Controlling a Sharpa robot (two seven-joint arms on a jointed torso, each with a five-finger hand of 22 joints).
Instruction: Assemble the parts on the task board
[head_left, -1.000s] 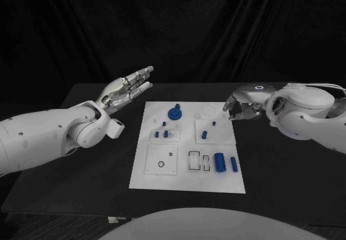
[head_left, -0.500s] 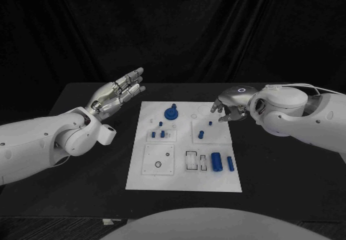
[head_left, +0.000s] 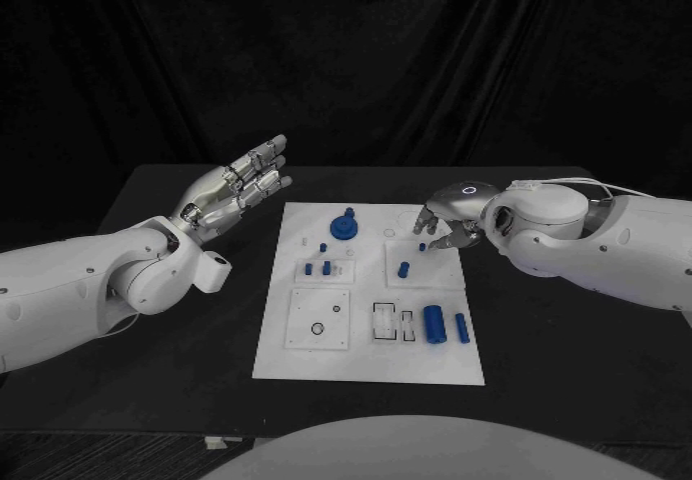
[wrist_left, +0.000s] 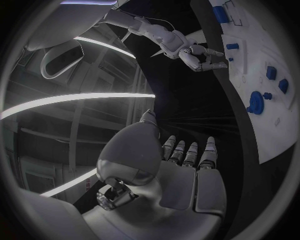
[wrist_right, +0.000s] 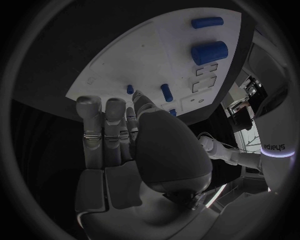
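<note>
The white task board (head_left: 368, 350) lies mid-table. On it are a round blue knobbed part (head_left: 343, 227) at the far end, small blue pegs (head_left: 320, 267), a blue peg (head_left: 405, 268), a thick blue cylinder (head_left: 434, 324) and a slimmer one (head_left: 462, 328). My right hand (head_left: 444, 222) hovers over the board's far right corner, fingers pointing down, thumb near them, nothing seen in it. The right wrist view shows that hand (wrist_right: 125, 145) above the board (wrist_right: 156, 55) and the peg (wrist_right: 166, 92). My left hand (head_left: 238, 185) is raised left of the board, fingers straight and empty.
The black table (head_left: 562, 330) extends on both sides of the board. Empty outlined slots (head_left: 387, 320) and a plate with holes (head_left: 325, 320) sit on the board's near half. The left wrist view shows my right hand (wrist_left: 201, 56) across from the round part (wrist_left: 255, 102).
My right hand has moved down and slightly left over the board's far right corner. My left hand has barely moved in the last half second.
</note>
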